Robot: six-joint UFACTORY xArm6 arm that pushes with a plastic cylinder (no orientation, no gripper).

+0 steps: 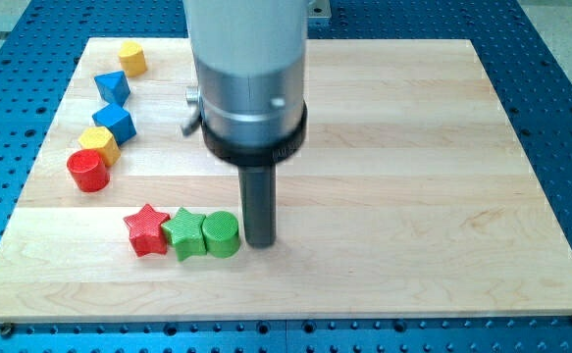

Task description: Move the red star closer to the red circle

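Note:
The red star (147,229) lies at the view's lower left of the wooden board (413,196). It touches a green star (183,233), which touches a green circle (221,234), so the three form a row. My tip (259,242) stands just right of the green circle, touching or almost touching it. The red circle (88,170) sits up and to the left of the red star, with a gap between them.
A yellow block (100,144) touches the red circle. Above it stand a blue block (115,122), a blue block (112,87) and a yellow block (132,59), in a curved line along the board's left side. The arm's grey body (250,78) hangs over the board's upper middle.

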